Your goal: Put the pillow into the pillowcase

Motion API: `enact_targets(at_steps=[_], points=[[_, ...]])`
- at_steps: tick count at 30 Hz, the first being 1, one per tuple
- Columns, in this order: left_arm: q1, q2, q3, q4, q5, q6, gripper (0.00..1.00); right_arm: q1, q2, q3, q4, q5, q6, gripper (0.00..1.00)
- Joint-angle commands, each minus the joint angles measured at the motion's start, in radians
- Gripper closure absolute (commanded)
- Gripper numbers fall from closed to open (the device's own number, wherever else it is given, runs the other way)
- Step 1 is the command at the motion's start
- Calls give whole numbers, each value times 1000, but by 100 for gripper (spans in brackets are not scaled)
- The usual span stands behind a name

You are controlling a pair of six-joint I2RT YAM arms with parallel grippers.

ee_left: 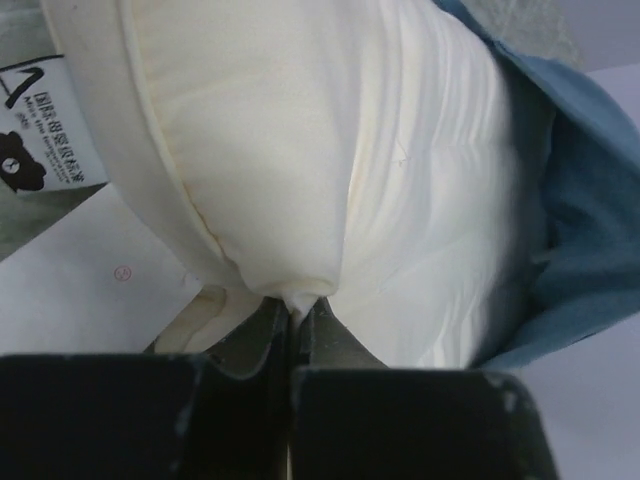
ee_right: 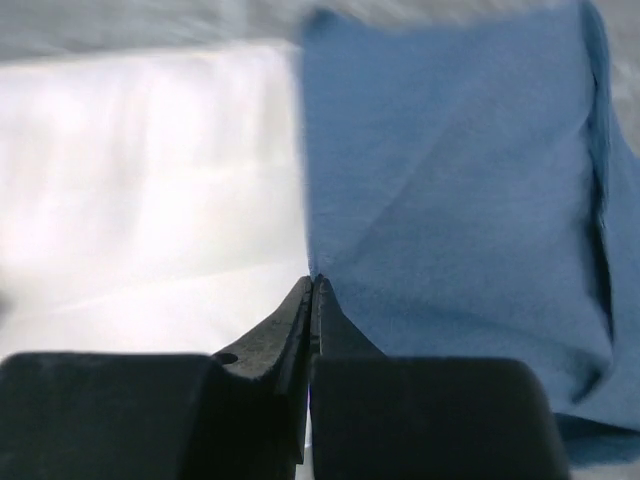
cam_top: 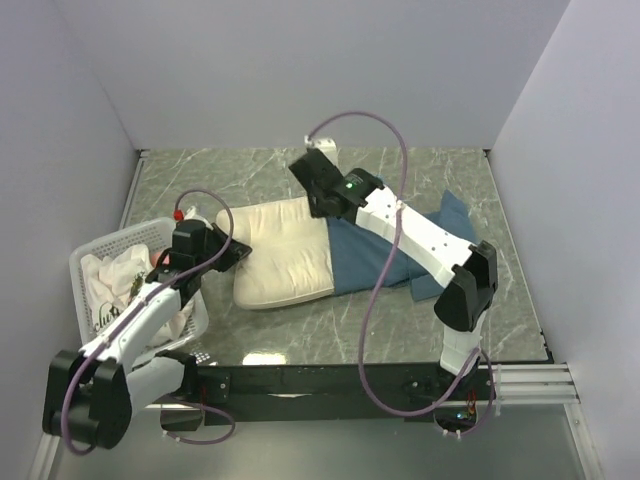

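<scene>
Grey-green stone table with white walls around it is what you see. The pillow is held up by its left end, a bit left of the middle. Its right end is tucked inside the blue pillowcase, and its left part sticks out bare. A small white tag hangs by its left end.

Your left gripper is clenched on the pillow's left end, with a little pinch of white cloth between the tips. Your right gripper is squeezed tight too, its tips right at the pillowcase's open edge, where blue meets white. A thin pinch of blue cloth is caught there.

Off to the left stands a white basket with pale cloth in it.
</scene>
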Motion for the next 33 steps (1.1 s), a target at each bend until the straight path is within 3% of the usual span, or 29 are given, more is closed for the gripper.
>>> enact_targets(at_steps=[1, 5, 7, 11, 15, 21, 28, 30, 31, 32, 33], points=[[-25, -113, 65, 12, 104, -34, 99, 143, -25, 282, -84, -117, -12, 100], [-177, -150, 83, 90, 26, -108, 99, 303, 38, 477, -118, -123, 3, 100], [-226, -146, 135, 70, -38, -104, 99, 307, 46, 506, -130, -140, 3, 100], [-251, -200, 191, 7, -88, -114, 99, 263, 15, 555, -155, -116, -8, 100], [-254, -363, 227, -40, -210, -146, 99, 133, -45, 491, -91, -280, 9, 100], [-256, -454, 326, -166, -252, -114, 99, 136, 68, 473, -66, -364, 15, 100], [-265, -267, 297, -174, -178, -85, 99, 180, 38, 560, -75, -409, 9, 100], [-266, -213, 330, -212, -178, -49, 91, 160, -63, 513, -29, -447, 14, 100], [-268, -184, 344, -227, -184, -36, 80, 153, -97, 459, -11, -474, 15, 100], [-268, -185, 364, -234, -192, -25, 45, 128, -135, 431, 24, -493, 18, 100], [-268, -191, 373, -232, -195, -7, 33, 111, -199, 411, 35, -540, 25, 100]])
